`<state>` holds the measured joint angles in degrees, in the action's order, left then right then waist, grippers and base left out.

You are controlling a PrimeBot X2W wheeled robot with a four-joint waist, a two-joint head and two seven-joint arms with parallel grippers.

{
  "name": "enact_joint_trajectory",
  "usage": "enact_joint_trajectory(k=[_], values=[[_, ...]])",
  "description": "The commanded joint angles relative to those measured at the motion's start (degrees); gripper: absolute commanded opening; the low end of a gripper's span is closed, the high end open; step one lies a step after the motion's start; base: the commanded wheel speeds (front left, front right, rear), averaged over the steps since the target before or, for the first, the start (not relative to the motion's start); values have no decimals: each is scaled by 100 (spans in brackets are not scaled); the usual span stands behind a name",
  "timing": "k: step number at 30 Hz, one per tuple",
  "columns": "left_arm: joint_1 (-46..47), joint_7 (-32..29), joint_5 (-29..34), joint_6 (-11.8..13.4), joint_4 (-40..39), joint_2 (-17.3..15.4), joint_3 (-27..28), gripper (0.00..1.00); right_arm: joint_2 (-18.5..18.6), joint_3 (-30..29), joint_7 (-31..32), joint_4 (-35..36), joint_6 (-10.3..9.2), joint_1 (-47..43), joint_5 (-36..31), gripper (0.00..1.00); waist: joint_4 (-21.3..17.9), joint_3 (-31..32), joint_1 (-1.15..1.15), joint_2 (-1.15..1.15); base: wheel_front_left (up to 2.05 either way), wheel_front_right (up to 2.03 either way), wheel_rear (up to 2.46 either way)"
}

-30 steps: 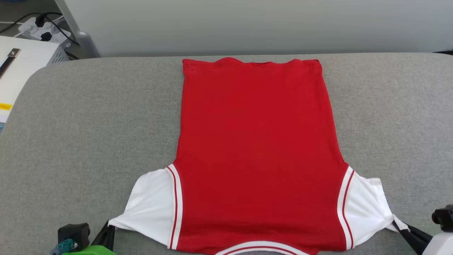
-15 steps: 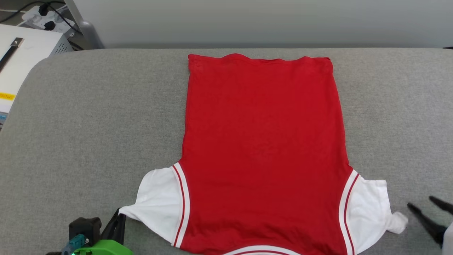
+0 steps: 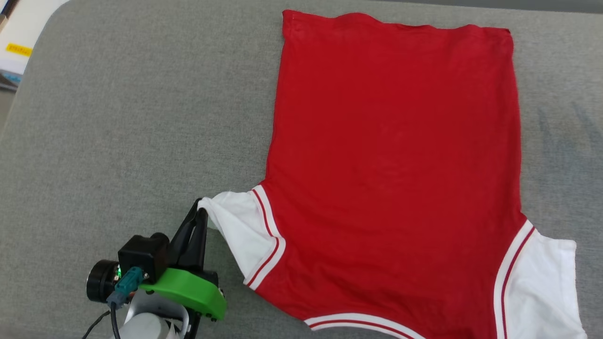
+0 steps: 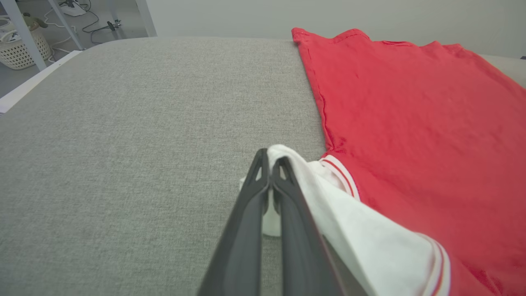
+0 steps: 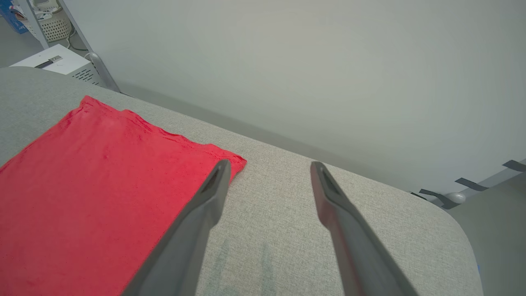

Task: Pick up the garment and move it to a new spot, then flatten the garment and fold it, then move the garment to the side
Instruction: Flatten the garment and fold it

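The garment (image 3: 395,155) lies flat on the grey padded table (image 3: 132,117), plain red side up, collar trim nearest me. My left gripper (image 3: 201,205) is shut on the tip of the left white sleeve (image 3: 240,226), holding it raised a little off the table. In the left wrist view the left gripper (image 4: 269,155) pinches that sleeve (image 4: 353,222) beside the red body (image 4: 411,123). The right white sleeve (image 3: 541,287) lies free. My right gripper (image 5: 268,164) hangs open above the table, well short of the garment's far corner (image 5: 230,158), with nothing between its fingers.
A white box (image 3: 21,33) stands off the table's far left corner; the right wrist view has it as a white box (image 5: 53,61) too. A wicker basket (image 4: 18,53) and metal legs (image 4: 144,16) stand on the floor beyond. A pale wall (image 5: 287,61) runs behind the table's rounded far edge.
The head camera has dipped and turned. My right gripper opened, let go of the right sleeve and left the head view. My left gripper has drawn the left sleeve tip forward, along the garment's side.
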<state>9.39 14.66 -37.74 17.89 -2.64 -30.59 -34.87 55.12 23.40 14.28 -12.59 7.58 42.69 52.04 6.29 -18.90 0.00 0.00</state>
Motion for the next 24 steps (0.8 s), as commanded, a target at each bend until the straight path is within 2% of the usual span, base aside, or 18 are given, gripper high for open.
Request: enact_joint_trajectory(k=[1,6,11,18,24], values=[[133,34,93,13,-79,45,13,0,-156,53,458,-107,-9,335,-2,100,528,-625,0,0,0,0,0],[327,34,279,-11,-352,256,65,0,-496,347,2621,-765,-9,1570,36,100,876,-1133,0,0,0,0,0],[519,34,481,-119,-471,435,67,0,-814,421,4088,-1532,-9,2467,-322,100,1143,-1580,0,0,0,0,0],[722,34,709,-306,-493,725,159,0,-1274,255,4455,-2245,-9,3078,-1068,100,1398,-2053,0,0,0,0,0],[792,34,873,-517,-271,916,201,0,-1396,312,4671,-2502,-9,2643,-1136,100,1423,-2105,0,0,0,0,0]])
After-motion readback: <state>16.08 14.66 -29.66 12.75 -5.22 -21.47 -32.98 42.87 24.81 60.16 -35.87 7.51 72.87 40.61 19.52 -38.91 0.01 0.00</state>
